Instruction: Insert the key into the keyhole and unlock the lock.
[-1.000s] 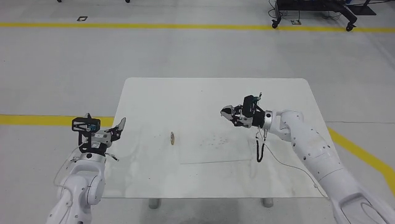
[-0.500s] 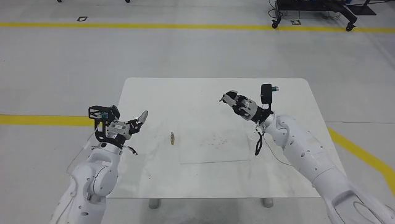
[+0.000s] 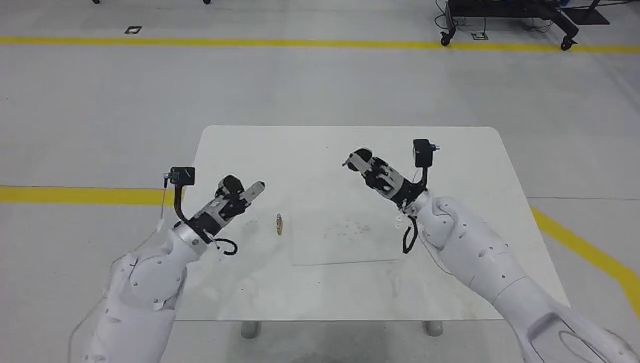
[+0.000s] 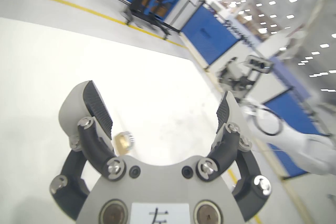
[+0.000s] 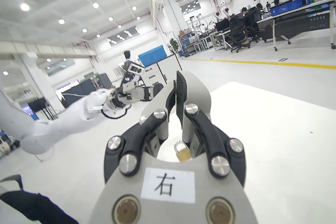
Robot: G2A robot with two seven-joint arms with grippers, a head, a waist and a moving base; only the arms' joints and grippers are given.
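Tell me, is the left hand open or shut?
Open: the left hand shows its fingers wide apart, gripping nothing.

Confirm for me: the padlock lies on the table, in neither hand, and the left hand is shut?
No: the left hand is open, spread wide, as the left wrist view shows. The padlock does lie on the table, in neither hand.
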